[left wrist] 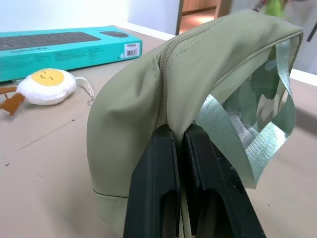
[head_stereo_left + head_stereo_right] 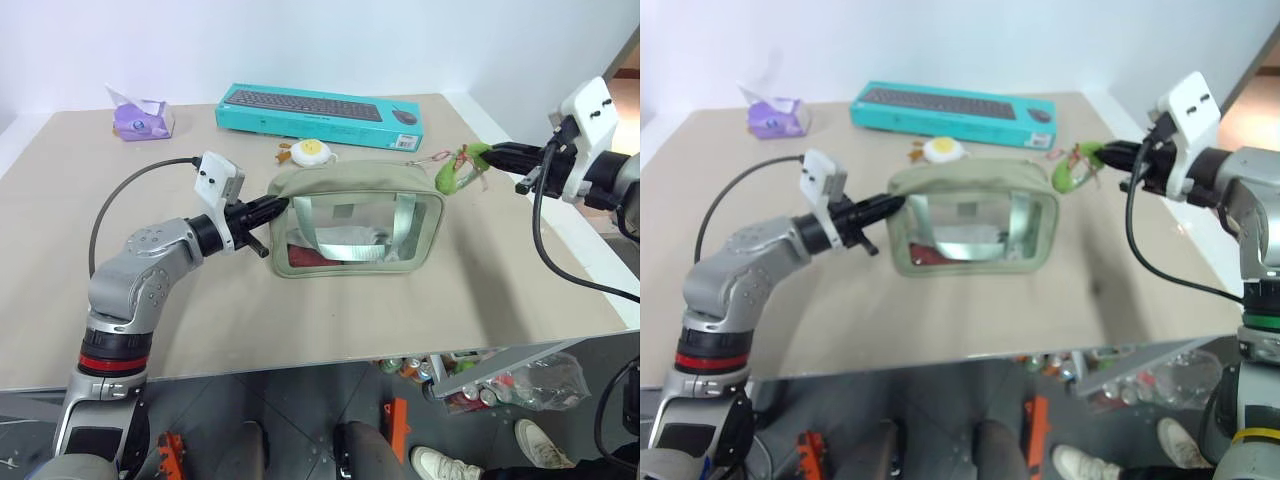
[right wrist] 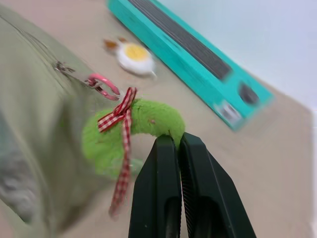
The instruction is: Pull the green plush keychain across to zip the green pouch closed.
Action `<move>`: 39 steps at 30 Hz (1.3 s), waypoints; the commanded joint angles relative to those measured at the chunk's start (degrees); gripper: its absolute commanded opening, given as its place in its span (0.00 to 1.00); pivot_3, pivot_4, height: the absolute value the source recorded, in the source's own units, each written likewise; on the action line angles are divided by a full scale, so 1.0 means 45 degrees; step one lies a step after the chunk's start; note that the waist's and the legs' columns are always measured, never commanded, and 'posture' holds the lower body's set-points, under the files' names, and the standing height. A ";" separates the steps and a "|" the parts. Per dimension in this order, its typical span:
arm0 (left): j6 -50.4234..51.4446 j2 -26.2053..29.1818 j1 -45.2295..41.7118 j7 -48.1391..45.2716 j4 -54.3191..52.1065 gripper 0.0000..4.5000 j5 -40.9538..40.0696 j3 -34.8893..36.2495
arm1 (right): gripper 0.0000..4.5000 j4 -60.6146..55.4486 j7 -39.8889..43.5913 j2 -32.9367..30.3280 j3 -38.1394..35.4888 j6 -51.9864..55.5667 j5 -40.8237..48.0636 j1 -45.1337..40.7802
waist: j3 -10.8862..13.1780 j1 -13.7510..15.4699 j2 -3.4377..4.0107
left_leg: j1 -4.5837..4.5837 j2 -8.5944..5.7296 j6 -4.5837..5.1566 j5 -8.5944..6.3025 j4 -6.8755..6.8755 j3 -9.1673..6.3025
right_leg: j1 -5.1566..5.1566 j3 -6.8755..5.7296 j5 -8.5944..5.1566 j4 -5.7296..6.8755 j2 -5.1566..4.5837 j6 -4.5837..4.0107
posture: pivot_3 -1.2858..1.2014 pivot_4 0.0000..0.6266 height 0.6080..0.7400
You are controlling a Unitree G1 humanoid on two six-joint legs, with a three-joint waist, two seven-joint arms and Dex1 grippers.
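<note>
Pouch long axis runs straight from the left gripper (image 2: 278,206) to the right gripper (image 2: 487,153), zipper along the top edge on that same line. Green pouch (image 2: 356,218) sits on the tan table (image 2: 300,310) between the two grippers, its clear window panel facing the camera. Left gripper is pressed together on the pouch's end seam, right at the zipper's end; the wrist view shows both black fingers (image 1: 153,188) clamped over the fabric fold. Pale sage fabric, rectangular, one shiny green strap handle (image 2: 355,240) draped over the window, something red and something white inside.

Green plush keychain (image 2: 452,172) hangs at the pouch's other top corner, just in front of the right gripper's tips. Right gripper pinches the plush's edge, fingers closed on it. Plush is bright lime, ring-shaped, with a red-and-white checked ribbon bow (image 3: 119,116). A pink clip (image 3: 104,85) links it to the metal zipper pull (image 3: 64,67) on the pouch top.

Beyond the pouch, away from both grippers: fried-egg plush toy (image 2: 310,150), teal keyboard box (image 2: 318,112), purple tissue pack (image 2: 142,118) farther out on the left gripper's side.
</note>
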 commanded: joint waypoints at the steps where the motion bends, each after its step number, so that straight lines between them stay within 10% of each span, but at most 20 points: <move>1: -0.0353 -0.0151 0.0043 0.0594 -0.0383 0.00 0.0218 0.0402 | 0.01 0.0300 -0.1063 -0.0393 -0.1020 -0.0181 -0.0474 0.0447 | 0.0000 0.0000 0.0000 | 0.0001 0.0000 0.0000 0.0000 0.0003 0.0004 | 0.0001 0.0005 0.0001 0.0000 0.0000 0.0002 | 0.52 0.24 1.00; 25: -0.0546 -0.0516 0.0679 0.1398 -0.0839 0.00 0.0512 0.0363 | 0.01 -0.1411 -0.4155 0.3772 -0.0415 0.0151 -0.0705 0.4610 | -0.0007 -0.0057 -0.0011 | 0.0023 0.0001 0.0008 -0.0003 0.0039 0.0072 | 0.0002 0.0150 0.0040 -0.0001 0.0045 0.0054 | 0.52 0.24 1.00; 39: 0.0491 0.0697 0.0305 0.0150 -0.1214 1.00 -0.1612 0.1904 | 0.99 -0.4218 -0.2326 0.1560 -0.3106 0.0581 0.1106 0.5320 | -0.0005 -0.0007 -0.0014 | -0.0003 -0.0011 0.0039 -0.0023 0.0035 0.0065 | -0.0006 0.0178 0.0027 -0.0009 0.0054 0.0061 | 0.52 0.24 1.00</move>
